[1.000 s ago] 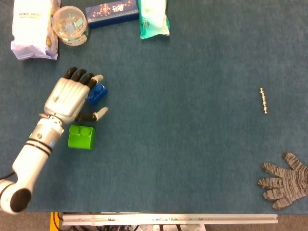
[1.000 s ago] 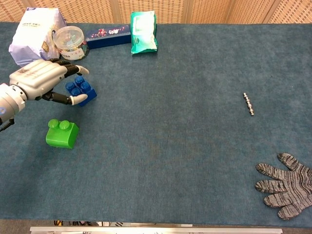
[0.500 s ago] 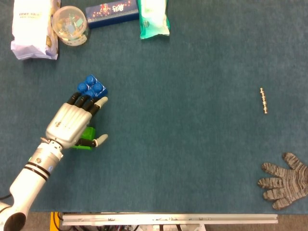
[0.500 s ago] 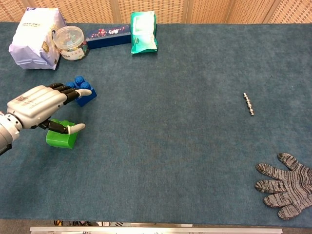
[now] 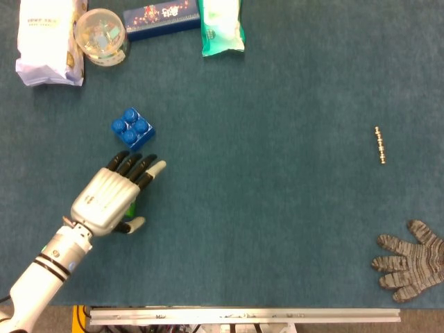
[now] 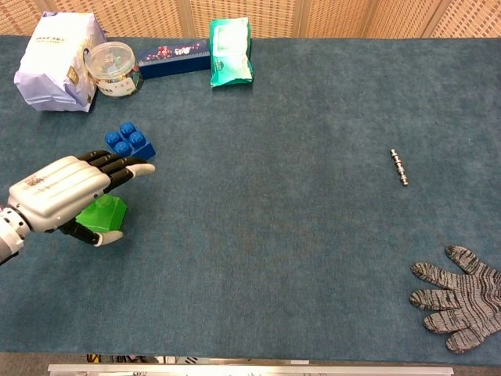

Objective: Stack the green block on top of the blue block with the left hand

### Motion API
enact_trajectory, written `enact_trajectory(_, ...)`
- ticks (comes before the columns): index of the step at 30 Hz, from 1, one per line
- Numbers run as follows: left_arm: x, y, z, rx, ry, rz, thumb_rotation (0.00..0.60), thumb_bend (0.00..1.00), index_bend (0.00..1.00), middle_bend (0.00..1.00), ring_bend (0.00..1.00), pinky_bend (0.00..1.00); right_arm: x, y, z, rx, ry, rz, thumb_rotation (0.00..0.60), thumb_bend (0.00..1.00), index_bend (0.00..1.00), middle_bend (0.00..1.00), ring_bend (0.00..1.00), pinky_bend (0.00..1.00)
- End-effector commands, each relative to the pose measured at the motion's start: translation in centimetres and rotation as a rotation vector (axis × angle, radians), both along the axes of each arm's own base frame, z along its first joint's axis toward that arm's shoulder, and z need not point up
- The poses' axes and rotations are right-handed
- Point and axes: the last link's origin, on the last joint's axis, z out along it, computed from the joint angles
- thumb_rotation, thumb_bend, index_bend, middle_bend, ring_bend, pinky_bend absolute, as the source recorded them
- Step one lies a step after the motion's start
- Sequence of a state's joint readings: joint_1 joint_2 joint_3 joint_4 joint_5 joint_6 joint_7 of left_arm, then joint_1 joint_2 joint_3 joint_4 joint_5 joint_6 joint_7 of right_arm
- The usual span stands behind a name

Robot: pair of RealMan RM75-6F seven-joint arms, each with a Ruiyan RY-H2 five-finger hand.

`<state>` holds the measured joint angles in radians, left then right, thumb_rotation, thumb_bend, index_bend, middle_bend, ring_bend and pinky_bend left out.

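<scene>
The blue block (image 5: pixel 133 127) (image 6: pixel 129 142) stands studs-up on the blue cloth at the left. The green block (image 6: pixel 106 213) lies nearer the front edge, mostly covered by my left hand (image 5: pixel 111 198) (image 6: pixel 66 192); in the head view only a sliver of the green block (image 5: pixel 130 207) shows under the palm. The hand is spread over the block with its fingers stretched toward the blue block and its thumb beside the green block's near side. No grip on the block is visible. My right hand is out of both views.
Along the back stand a white bag (image 5: pixel 47 41), a clear jar (image 5: pixel 100 36), a dark blue box (image 5: pixel 161 19) and a green packet (image 5: pixel 222 26). A small metal chain piece (image 5: pixel 379 144) lies at the right, and a grey glove (image 5: pixel 409 260) at the front right.
My left hand has drawn back from the blue block toward the front edge and now covers the green block. The blue block is left uncovered; the green block has not visibly moved.
</scene>
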<state>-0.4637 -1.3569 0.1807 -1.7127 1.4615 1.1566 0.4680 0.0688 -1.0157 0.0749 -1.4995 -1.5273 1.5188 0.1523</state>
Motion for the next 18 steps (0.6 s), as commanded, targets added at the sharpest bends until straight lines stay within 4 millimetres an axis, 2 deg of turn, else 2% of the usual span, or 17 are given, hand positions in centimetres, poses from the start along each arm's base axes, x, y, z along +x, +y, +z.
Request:
enact_trajectory(1,-0.16,-0.47,0.07,-0.017,0.010,0.000,0.600,0.22,0.01,0.08,0.10,0.10,0.04,-0.03,-0.02,0.001,0.001,0.001,0.600,0.21,0.38,0.37,0.27,0.39)
enact_trajectory(9,-0.64,-0.57,0.13,-0.043,0.053,0.010,0.600,0.22,0.27,0.09,0.10,0.10,0.12,0.06,0.01,0.000,0.000,0.002,0.600,0.21,0.38,0.37,0.27,0.39)
enact_trajectory(12,-0.64,-0.71,0.28,-0.051,0.068,0.010,0.600,0.22,0.31,0.09,0.10,0.10,0.16,0.11,0.05,-0.003,0.000,0.002,0.600,0.22,0.38,0.37,0.27,0.39)
enact_trajectory(18,-0.58,-1.25,0.33,-0.071,0.082,0.008,0.599,0.22,0.32,0.09,0.10,0.10,0.21,0.17,-0.05,-0.001,0.001,0.002,0.600,0.21,0.38,0.37,0.27,0.39)
